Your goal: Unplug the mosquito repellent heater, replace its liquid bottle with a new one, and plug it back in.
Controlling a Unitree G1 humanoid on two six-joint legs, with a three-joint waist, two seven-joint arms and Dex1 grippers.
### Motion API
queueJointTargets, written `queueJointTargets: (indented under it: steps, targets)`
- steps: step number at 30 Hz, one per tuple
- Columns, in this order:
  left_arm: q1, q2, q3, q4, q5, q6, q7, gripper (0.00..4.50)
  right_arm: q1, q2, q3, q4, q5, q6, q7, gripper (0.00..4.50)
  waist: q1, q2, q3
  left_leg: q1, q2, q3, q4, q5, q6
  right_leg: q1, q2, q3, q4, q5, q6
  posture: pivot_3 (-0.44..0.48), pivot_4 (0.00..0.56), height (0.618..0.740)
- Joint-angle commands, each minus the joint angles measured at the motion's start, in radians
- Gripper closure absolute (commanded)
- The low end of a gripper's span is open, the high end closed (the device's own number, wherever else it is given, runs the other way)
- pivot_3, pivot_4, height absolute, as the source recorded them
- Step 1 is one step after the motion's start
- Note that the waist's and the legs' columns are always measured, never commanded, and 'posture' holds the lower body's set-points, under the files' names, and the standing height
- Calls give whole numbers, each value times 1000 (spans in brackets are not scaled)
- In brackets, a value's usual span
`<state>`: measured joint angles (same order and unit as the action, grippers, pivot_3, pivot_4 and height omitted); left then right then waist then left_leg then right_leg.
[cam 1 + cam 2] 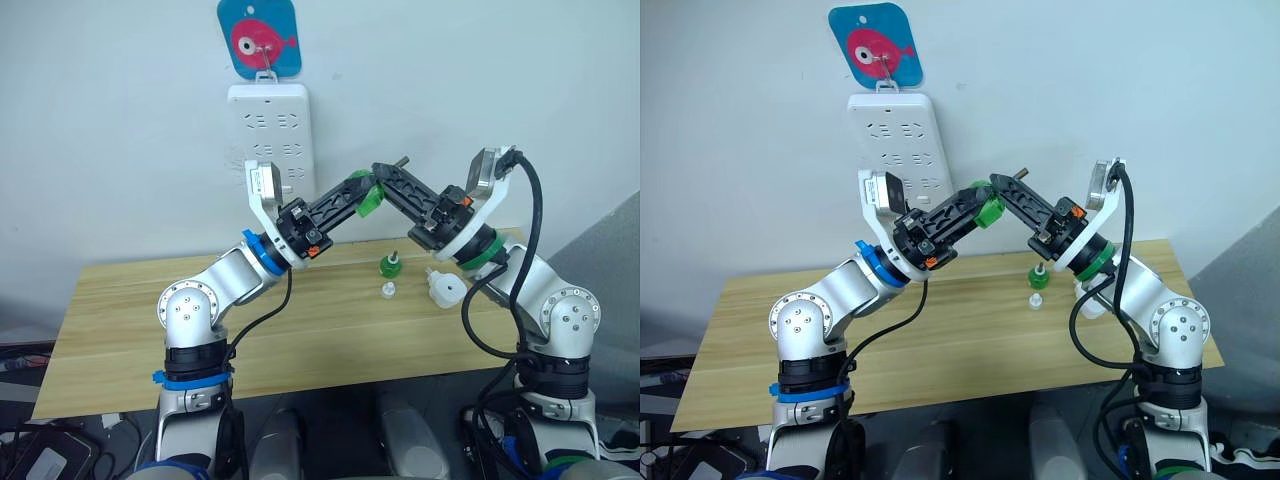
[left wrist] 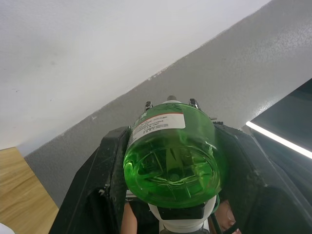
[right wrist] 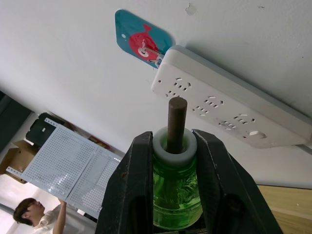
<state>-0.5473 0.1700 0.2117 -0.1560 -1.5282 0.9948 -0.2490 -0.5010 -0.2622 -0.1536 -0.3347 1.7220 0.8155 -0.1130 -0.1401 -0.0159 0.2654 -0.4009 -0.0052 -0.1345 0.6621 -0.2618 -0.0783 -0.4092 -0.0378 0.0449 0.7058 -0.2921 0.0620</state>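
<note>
I see both grippers raised above the wooden bench [image 1: 300, 330], meeting on one green liquid bottle [image 2: 171, 156]: left gripper [image 1: 366, 193] jaws clamp its body, right gripper [image 3: 168, 146] jaws clamp its white neck below the dark wick. White rounded heater [image 1: 446, 288] lies on the bench by the right arm, beside another green bottle [image 1: 388, 264] and small white cap [image 1: 387, 290]. White power strip [image 1: 268, 130] on the wall behind.

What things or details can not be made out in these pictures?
- Held bottle, eye views: the left gripper and the right gripper cover most of it.
- Its label print, left wrist view: too small.
- Heater: prongs not visible; right eye view, the right arm hides most of it.
- Power strip: lower end behind the left arm.
</note>
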Motion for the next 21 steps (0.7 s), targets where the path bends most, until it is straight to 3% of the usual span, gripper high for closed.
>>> queueJointTargets:
  steps: [1,3,10,12,14,19,21]
  targets:
    - [4,11,-6,-16,-22,-8,-11,2201,2,-9,2,-52,37,-20,12,3693,0,0,0,0,0,0,0,0,0,0,0,0,0,0,0,-190,179,734]
    - [7,13,-7,-16,-20,-11,-12,2201,5,2,-1,-52,47,-40,4,3693,0,0,0,0,0,0,0,0,0,0,0,0,0,0,0,-190,180,734]
    - [13,53,6,-13,-16,-12,-31,2201,26,-49,-62,-24,-22,-102,-22,1320,3,0,0,0,0,0,0,0,0,0,0,0,0,0,0,-185,187,734]
    - [21,82,7,-15,12,-16,-46,2201,42,-103,-94,-5,-63,-105,-27,634,3,0,0,0,0,0,0,0,0,0,0,0,-1,0,0,-183,193,734]
    - [45,147,-23,-36,120,-26,-108,2201,58,-223,-88,1,-217,-72,-17,1,3,0,0,0,0,0,0,0,0,0,0,0,-1,0,0,-185,204,734]
    - [161,352,-169,-106,479,-174,-364,2201,75,-594,130,-46,-681,31,140,0,0,1,1,1,0,2,-3,0,0,-1,2,2,-2,0,0,-190,243,734]
    - [203,390,-201,-127,547,-217,-427,2201,76,-647,176,-55,-774,34,176,0,0,1,1,1,1,2,-4,0,1,-1,3,3,-3,-1,0,-189,255,734]
